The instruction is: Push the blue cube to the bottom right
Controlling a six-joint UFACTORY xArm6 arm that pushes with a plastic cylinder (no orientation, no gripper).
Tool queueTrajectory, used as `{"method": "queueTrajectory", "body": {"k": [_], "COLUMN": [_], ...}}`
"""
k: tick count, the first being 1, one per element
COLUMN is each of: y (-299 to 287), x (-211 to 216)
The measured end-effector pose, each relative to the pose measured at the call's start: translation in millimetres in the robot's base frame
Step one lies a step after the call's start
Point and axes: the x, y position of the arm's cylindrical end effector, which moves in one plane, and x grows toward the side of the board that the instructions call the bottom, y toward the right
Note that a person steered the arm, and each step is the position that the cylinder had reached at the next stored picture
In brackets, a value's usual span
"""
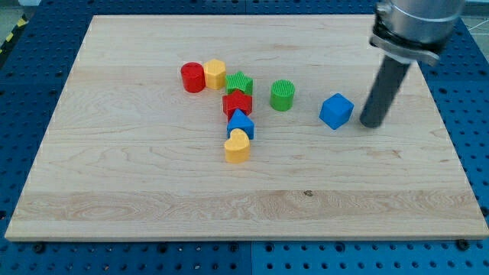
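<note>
The blue cube [336,111] sits on the wooden board [153,191], right of centre. My tip [370,123] rests on the board just to the cube's right, a small gap apart from it. The dark rod rises toward the view's top right, where the arm's grey body shows.
A green cylinder [282,95] stands left of the cube. Further left is a cluster: red cylinder [192,77], yellow block [215,73], green star [240,83], red star [238,102], a blue block [240,124] and a yellow heart [238,146]. The board's right edge [451,145] is near my tip.
</note>
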Motion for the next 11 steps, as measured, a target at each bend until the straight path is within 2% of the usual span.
{"method": "queueTrajectory", "body": {"k": [1, 2, 3, 4, 6, 9, 11], "y": [12.7, 10.5, -17.3, -40.7, -62.2, -17.8, -29.2], "x": [13.8, -50.9, -82.7, -81.8, -43.6, 64.7, 66.3]}}
